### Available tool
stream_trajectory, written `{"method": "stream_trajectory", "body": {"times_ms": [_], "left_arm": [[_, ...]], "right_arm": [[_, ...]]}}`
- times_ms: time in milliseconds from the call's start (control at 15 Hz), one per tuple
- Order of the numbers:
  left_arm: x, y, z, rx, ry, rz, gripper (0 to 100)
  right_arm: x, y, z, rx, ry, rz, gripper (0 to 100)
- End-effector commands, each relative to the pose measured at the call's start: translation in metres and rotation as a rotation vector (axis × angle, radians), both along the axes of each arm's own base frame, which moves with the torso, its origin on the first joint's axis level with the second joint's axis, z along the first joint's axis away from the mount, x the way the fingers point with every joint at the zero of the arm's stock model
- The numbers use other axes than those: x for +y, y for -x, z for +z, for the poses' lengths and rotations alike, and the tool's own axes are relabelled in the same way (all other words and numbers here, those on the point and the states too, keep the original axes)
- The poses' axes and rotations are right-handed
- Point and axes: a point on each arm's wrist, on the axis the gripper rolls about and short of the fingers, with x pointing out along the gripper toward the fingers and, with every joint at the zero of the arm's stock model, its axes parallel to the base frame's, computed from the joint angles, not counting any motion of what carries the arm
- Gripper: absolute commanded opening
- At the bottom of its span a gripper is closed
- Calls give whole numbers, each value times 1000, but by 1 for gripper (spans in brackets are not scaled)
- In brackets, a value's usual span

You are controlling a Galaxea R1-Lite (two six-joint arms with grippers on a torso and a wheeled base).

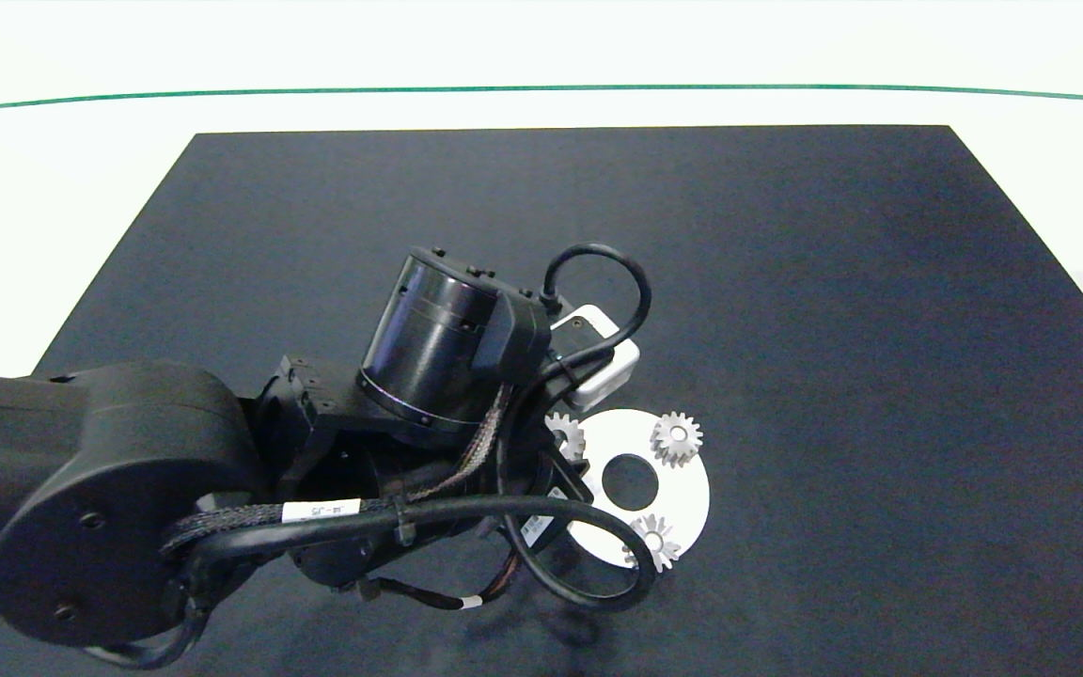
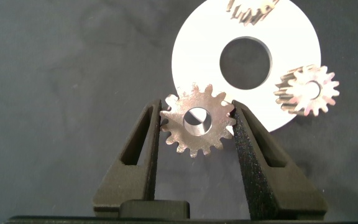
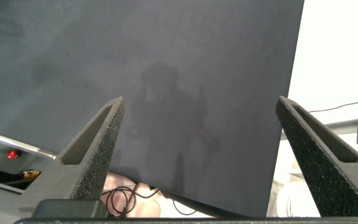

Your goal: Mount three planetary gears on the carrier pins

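The left gripper (image 2: 196, 121) hangs over the left edge of the white disc (image 1: 682, 494), which lies flat on the dark mat (image 1: 786, 282). Its two fingers are closed against opposite sides of one gear (image 2: 197, 120), pinching it by the teeth so the gear lies flat with its round centre hole facing up. In the head view only a sliver of that gear (image 1: 568, 434) shows past the arm's wrist and cables, right at the disc's left rim. Two more gears already sit on the disc: one (image 1: 676, 438) on the far side of the big centre hole, another (image 1: 656, 541) on the near side, partly crossed by a black cable loop. From the left wrist camera these appear as a gear (image 2: 307, 91) at the disc's edge and a second (image 2: 248, 10) cut off by the picture's border. The pins themselves cannot be made out. The right gripper (image 3: 201, 155) is outside the head view; its fingers are spread wide with nothing between them, above the mat near its edge.
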Motion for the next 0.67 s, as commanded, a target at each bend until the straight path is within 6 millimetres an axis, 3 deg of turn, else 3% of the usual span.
{"method": "stream_trajectory", "body": {"times_ms": [67, 667], "left_arm": [[-8, -5, -8, 11, -26, -7, 0], [-19, -13, -15, 18, -40, -7, 0]], "right_arm": [[0, 0, 0, 5, 4, 0, 100], [-1, 1, 0, -4, 0, 2, 100]]}}
